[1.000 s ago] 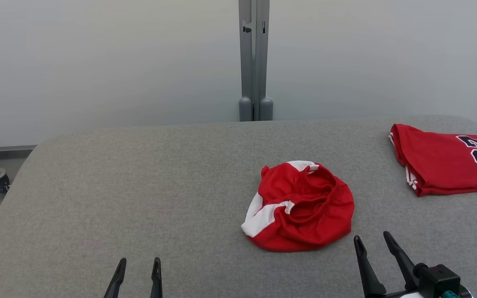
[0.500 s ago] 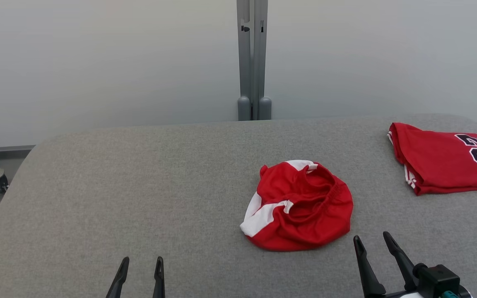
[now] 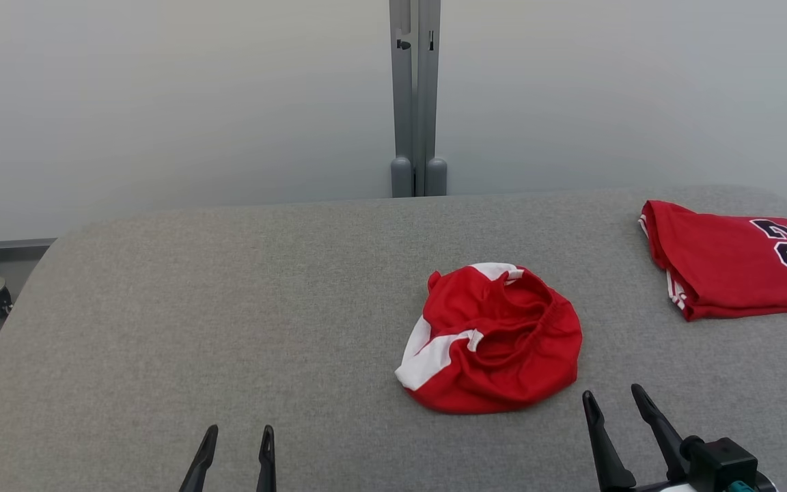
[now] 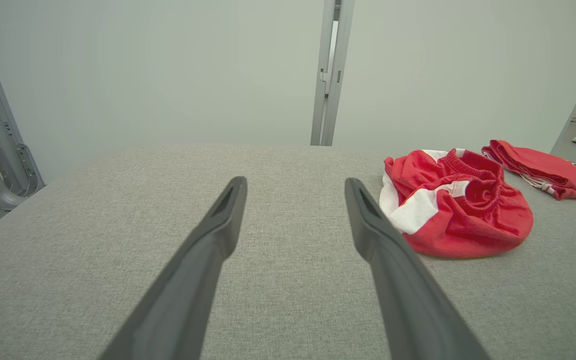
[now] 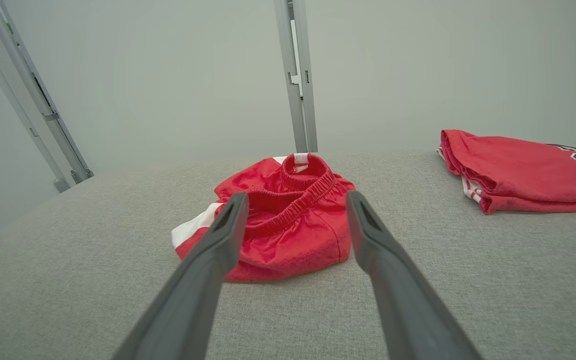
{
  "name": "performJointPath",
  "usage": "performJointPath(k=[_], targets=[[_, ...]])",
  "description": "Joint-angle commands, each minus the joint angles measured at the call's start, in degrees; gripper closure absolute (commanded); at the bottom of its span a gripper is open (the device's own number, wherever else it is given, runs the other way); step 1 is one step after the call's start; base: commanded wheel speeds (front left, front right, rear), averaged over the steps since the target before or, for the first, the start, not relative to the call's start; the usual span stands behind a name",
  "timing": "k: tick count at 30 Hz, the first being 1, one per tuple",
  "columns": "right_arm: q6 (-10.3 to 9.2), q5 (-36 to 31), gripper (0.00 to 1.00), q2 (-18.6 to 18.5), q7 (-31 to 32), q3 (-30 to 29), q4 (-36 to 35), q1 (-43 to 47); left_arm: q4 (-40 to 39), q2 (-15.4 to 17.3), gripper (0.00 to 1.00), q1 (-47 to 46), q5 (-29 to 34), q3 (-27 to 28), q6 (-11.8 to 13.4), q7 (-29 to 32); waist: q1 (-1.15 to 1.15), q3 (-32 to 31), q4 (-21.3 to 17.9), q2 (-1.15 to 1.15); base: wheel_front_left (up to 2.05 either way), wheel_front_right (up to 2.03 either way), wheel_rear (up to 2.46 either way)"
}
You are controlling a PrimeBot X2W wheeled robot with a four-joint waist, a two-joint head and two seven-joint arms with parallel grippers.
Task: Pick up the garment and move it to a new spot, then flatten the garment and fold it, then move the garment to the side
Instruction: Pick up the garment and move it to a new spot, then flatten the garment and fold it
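The crumpled red garment is seen heaped right of the grey tabletop's middle, just ahead and left of the right gripper, whose 2 fingers are spread wide and empty; the left gripper, likewise parted, is placed well apart from it.

left gripper: two slim, dark, tapered fingers
right gripper: same fingers, black boxy wrist housing (teal fleck beneath)

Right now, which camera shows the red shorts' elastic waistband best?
The right wrist view: the waistband faces it, close, gathers visible. The head view shows it from above as a curved ridge; the left wrist view, side-on and smaller.
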Motion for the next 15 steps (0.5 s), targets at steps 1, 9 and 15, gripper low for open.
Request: performJointPath(k=[1, 9, 15], targets=[[-0.04, 0.1, 0.0, 0.1, 0.0, 0.1, 0.1, 0.5, 0.1, 0.0, 0.0, -0.6, 0.4, 0.0, 0.0, 0.0, 0.0, 0.0, 0.0, 0.0, 0.0, 0.0, 0.0], [-0.04, 0.2, 0.0, 0.1, 0.0, 0.0, 0.2, 0.4, 0.4, 0.0, 0.0, -0.9, 0.7, -0.2, 0.0, 0.0, 0.0, 0.1, -0.1, 0.0, 0.0, 0.0, 0.0], [-0.04, 0.3, 0.0, 0.1, 0.0, 0.0, 0.2, 0.2, 0.3, 0.0, 0.0, -1.0, 0.8, -0.3, 0.1, 0.0, 0.0, 0.4, -0.2, 0.0, 0.0, 0.0, 0.0]])
